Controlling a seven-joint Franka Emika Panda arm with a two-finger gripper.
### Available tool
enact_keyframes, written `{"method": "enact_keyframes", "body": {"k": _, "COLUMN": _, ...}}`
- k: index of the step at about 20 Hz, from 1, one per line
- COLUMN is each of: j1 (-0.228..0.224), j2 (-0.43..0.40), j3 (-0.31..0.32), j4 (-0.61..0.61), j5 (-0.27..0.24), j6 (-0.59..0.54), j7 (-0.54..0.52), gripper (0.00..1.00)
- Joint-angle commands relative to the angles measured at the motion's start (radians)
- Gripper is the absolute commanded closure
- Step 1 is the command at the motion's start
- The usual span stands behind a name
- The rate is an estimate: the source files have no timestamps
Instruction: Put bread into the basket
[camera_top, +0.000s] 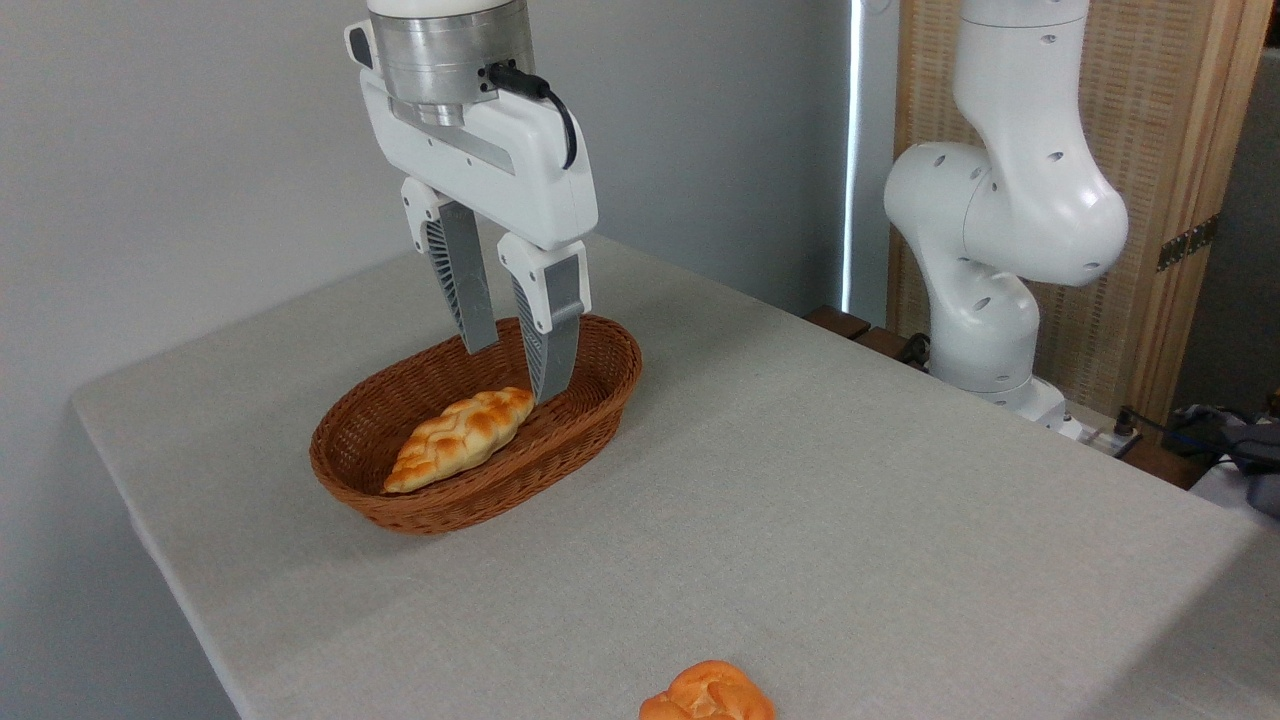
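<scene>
Two breads share the bench (900, 480), and only one is where it belongs. Furthest left sits the basket (590, 415), with a long braided loaf (460, 438) lying inside it toward the near wall. Just above its far end hangs the pincer (512, 370), fingers spread and nothing between them; the tips hover over the basket's inside, and the nearer tip looks close to the loaf's pointed end — whether it touches cannot be told from this angle. Further right and far forward, well apart from the basket, the bun (708, 692) rests at the bottom edge of the view. At the right stands the arm's white base (990, 330).

The risks, as I judge them: the bun is round and glossy, so a grip set off-centre could squeeze it out sideways or roll it toward the near bench edge. On the way back, a low carry could catch the basket's flared rim, and a drop onto the loaf could leave the bun tipping out.

Only the bun's top shows — its lower part is cut off, so how near the bench edge it lies is unclear.
</scene>
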Motion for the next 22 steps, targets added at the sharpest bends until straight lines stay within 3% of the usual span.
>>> {"method": "enact_keyframes", "body": {"k": 1, "j1": -0.003, "j2": 0.001, "j3": 0.008, "j4": 0.001, "j5": 0.013, "j6": -0.029, "j7": 0.010, "gripper": 0.00}}
{"method": "enact_keyframes", "body": {"k": 22, "j1": -0.015, "j2": -0.021, "j3": -0.002, "j4": 0.001, "j5": 0.011, "j6": -0.047, "j7": 0.020, "gripper": 0.00}}
